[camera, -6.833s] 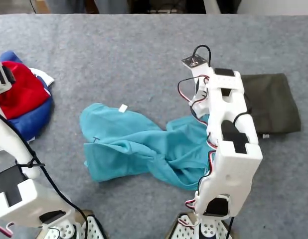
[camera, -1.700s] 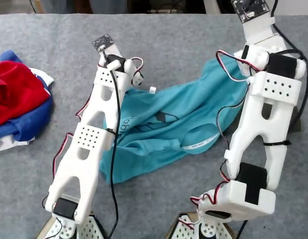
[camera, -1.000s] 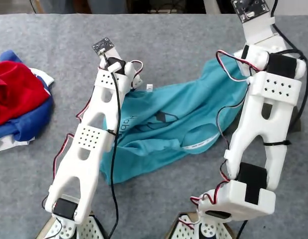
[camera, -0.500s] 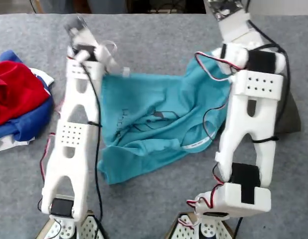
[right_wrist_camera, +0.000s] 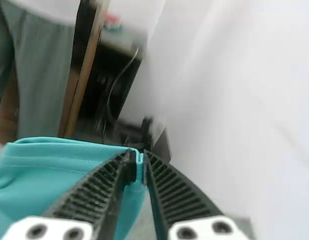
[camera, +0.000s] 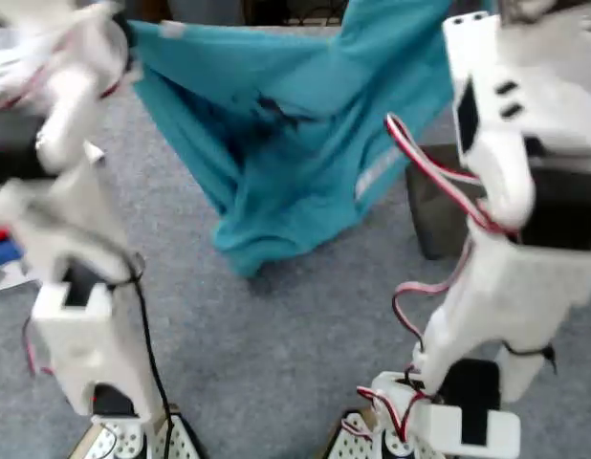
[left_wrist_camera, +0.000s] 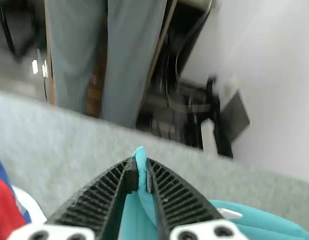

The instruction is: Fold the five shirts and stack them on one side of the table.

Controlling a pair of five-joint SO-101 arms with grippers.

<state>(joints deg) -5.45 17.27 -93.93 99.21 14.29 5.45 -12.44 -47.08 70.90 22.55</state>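
Your two arms stand high above the bench (camera: 276, 373), one on each side, with the teal shirt (camera: 286, 124) strung between them like a sheet on a line. Your left arm (camera: 76, 201) rises steeply on the left side, and its upper part is blurred. Your right arm (camera: 525, 191) looms large on the right side, its wires looping out toward the cloth.

Your left hand (left_wrist_camera: 138, 167) is clenched on a thin edge of the teal fabric, a small peak of which pokes out past the ribbed fingers (left_wrist_camera: 167, 190). Your right hand (right_wrist_camera: 137, 160) is likewise pinched tight on a hemmed edge of the same shirt, and the cloth spreads away to one side of it.

The shirt's top edge runs nearly level between the two hands. Its middle sags in loose folds and gathers to a bunched low point over the bench; you cannot tell whether that point touches the surface.

A dark folded shirt (camera: 425, 206) lies flat on the bench, partly behind your right arm. A red and blue heap (left_wrist_camera: 3, 212) sits on the bench near your left hand's side.
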